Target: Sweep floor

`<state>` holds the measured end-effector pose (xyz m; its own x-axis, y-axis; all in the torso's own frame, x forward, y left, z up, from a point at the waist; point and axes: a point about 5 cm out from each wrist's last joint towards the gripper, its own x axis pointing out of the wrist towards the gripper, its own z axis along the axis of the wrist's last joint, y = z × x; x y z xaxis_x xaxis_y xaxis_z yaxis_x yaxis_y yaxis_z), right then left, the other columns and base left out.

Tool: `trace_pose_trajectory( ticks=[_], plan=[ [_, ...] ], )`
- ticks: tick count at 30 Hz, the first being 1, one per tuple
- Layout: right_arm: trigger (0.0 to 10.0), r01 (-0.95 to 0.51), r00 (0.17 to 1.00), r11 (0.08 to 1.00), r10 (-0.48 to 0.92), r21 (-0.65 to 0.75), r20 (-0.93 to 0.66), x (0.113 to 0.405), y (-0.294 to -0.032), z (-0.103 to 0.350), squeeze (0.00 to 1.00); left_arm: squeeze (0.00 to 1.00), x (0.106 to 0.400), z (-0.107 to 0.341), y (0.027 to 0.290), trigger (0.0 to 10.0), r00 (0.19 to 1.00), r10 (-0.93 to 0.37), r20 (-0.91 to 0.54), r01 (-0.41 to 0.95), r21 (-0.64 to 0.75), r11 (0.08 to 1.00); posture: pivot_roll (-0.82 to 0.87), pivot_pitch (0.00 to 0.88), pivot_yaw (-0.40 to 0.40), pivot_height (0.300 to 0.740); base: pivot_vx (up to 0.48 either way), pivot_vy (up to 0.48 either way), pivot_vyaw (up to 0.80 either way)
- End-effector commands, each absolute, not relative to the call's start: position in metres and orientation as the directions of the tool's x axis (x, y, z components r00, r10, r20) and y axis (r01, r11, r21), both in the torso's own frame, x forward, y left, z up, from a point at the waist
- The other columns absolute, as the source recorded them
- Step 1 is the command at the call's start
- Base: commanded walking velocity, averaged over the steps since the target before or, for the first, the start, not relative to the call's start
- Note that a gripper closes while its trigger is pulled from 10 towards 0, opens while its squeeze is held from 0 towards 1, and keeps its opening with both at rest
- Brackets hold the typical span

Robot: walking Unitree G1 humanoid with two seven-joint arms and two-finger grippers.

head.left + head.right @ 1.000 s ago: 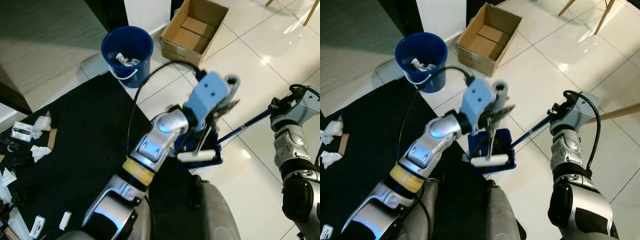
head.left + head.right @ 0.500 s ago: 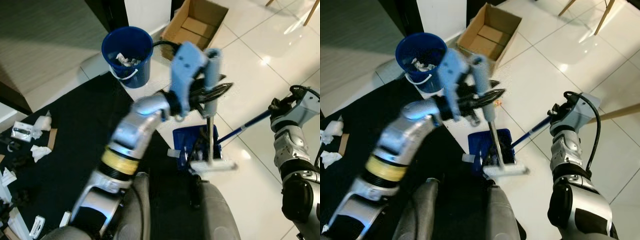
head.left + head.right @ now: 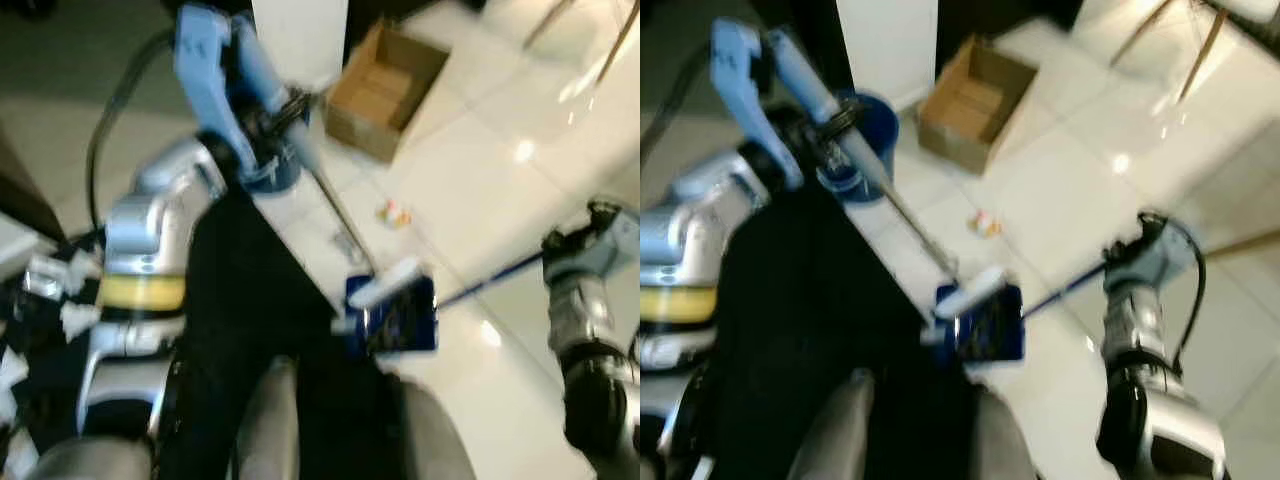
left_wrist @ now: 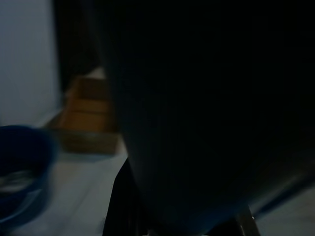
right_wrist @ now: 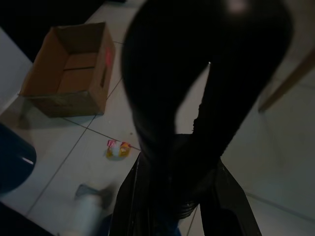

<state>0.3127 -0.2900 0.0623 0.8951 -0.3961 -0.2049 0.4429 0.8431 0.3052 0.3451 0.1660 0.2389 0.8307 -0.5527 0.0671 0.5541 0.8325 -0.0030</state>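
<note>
Broom (image 3: 340,215) runs diagonally from upper left to frame centre, left gripper (image 3: 265,125) clamped on its handle; blue dustpan (image 3: 395,315) at lower centre, right gripper (image 3: 560,245) closed on its long handle. Small wrapper (image 3: 393,212) lies on tile above: keep bristles low, pull it toward the pan.

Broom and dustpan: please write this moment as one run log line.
left gripper: raised, holds broom | right gripper: holds dustpan handle | wrapper: on tile, unswept
</note>
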Motion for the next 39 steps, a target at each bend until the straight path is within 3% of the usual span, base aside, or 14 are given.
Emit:
trace_pose_trajectory(
  ticks=[1,7,8,14,17,25,30,39],
  plan=[
    [10.0,0.478,0.877,0.813,-0.422,0.332,-0.23,0.304,-0.296,0.055,0.0,0.0,0.345,0.227,0.173,10.0,0.859,-0.512,0.025,0.512,0.01,0.859,0.07,0.073,-0.003,0.74,0.0,0.0,0.0],
    [10.0,0.512,0.859,0.784,-0.463,0.352,-0.219,0.293,-0.307,0.051,0.0,0.0,0.348,0.194,0.194,10.0,0.946,-0.307,-0.099,0.321,0.192,0.927,0.06,0.062,-0.003,0.74,0.0,0.0,0.0],
    [10.0,0.525,0.851,0.782,-0.472,0.336,-0.231,0.288,-0.309,0.047,0.0,0.0,0.349,0.175,0.2,10.0,0.965,-0.214,-0.151,0.243,0.216,0.946,0.05,0.06,0.005,0.74,0.0,0.0,0.0],
    [10.0,0.55,0.835,0.77,-0.496,0.324,-0.239,0.281,-0.316,0.044,0.0,0.0,0.349,0.157,0.205,10.0,0.975,-0.131,-0.177,0.168,0.215,0.962,0.04,0.06,0.009,0.74,0.0,0.0,0.0],
    [10.0,0.561,0.828,0.765,-0.514,0.316,-0.225,0.278,-0.325,0.048,0.0,0.0,0.347,0.138,0.215,10.0,0.971,-0.032,-0.237,0.101,0.285,0.953,0.03,0.064,0.021,0.74,0.0,0.0,0.0],
    [10.0,0.544,0.839,0.791,-0.503,0.281,-0.21,0.28,-0.33,0.054,0.0,0.0,0.345,0.123,0.202,10.0,0.976,-0.015,-0.216,0.061,0.208,0.976,0.03,0.094,0.027,0.74,0.0,0.0,0.0],
    [10.0,0.485,0.872,0.839,-0.439,0.248,-0.217,0.292,-0.313,0.054,0.0,0.0,0.352,0.118,0.185,10.0,0.986,0.023,-0.164,-0.003,0.123,0.992,0.05,0.173,0.025,0.74,0.0,0.0,0.0],
    [10.0,0.418,0.904,0.869,-0.369,0.265,-0.216,0.313,-0.289,0.061,0.0,0.0,0.363,0.129,0.166,10.0,0.996,-0.037,-0.086,0.045,0.091,0.995,0.06,0.253,0.016,0.74,0.0,0.0,0.0]
  ],
)
